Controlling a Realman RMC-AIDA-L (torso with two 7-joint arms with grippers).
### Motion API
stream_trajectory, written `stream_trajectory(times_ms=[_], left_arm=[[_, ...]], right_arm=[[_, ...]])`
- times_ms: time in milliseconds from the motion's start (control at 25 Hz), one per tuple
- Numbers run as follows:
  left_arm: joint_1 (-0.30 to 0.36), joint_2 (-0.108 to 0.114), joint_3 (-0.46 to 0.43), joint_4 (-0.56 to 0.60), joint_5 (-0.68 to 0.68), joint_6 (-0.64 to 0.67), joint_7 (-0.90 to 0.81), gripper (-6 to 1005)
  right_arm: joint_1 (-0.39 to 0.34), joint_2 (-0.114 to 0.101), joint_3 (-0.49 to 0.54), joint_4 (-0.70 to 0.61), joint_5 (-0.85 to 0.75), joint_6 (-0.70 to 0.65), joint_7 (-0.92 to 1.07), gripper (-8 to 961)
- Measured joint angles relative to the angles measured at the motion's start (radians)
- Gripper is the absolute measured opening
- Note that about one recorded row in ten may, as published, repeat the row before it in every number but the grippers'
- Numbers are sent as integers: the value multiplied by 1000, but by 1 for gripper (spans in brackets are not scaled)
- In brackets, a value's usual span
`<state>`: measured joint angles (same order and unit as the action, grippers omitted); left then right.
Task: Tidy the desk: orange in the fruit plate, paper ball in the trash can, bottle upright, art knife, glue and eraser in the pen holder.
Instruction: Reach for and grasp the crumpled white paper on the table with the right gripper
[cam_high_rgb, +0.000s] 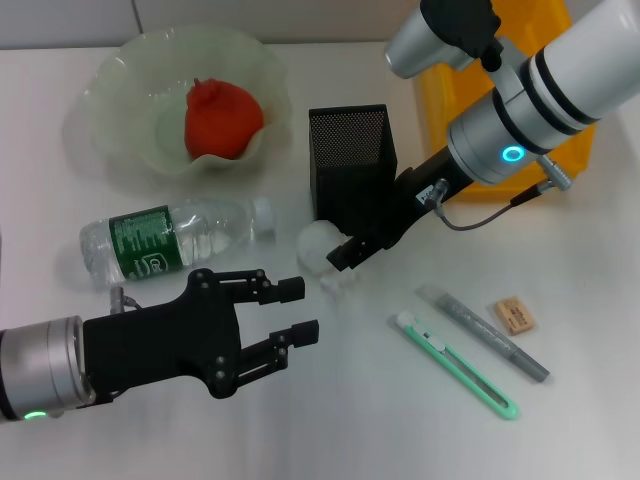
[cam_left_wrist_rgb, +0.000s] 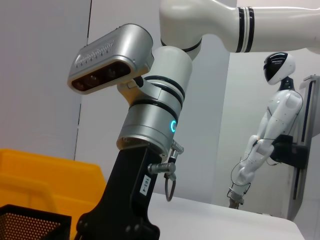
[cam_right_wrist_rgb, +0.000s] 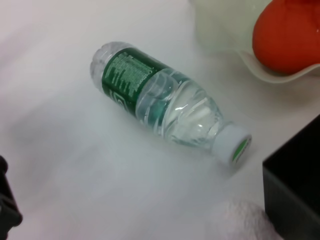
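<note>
The orange lies in the pale-green fruit plate at the back left. In front of it the bottle lies on its side, cap toward the black mesh pen holder. My right gripper reaches down in front of the holder, open, its tips at the white paper ball on the desk. The right wrist view shows the bottle and the ball. My left gripper hovers open just in front of the bottle. The art knife, glue and eraser lie front right.
The yellow trash can stands at the back right, largely hidden behind my right arm. In the left wrist view it sits behind the pen holder. A white humanoid robot stands far beyond the desk.
</note>
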<state>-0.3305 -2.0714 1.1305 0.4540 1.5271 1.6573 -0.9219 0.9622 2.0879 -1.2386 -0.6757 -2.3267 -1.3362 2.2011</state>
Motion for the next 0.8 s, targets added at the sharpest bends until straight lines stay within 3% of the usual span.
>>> stream_trajectory(times_ms=[280, 800], left_arm=[[-6, -3, 0, -3, -1, -29, 1, 426], [-28, -2, -4, -42, -2, -34, 31, 426]], right_arm=[[-1, 2, -87, 37, 72, 84, -30, 733], [-1, 1, -106, 60, 102, 119, -51, 719]])
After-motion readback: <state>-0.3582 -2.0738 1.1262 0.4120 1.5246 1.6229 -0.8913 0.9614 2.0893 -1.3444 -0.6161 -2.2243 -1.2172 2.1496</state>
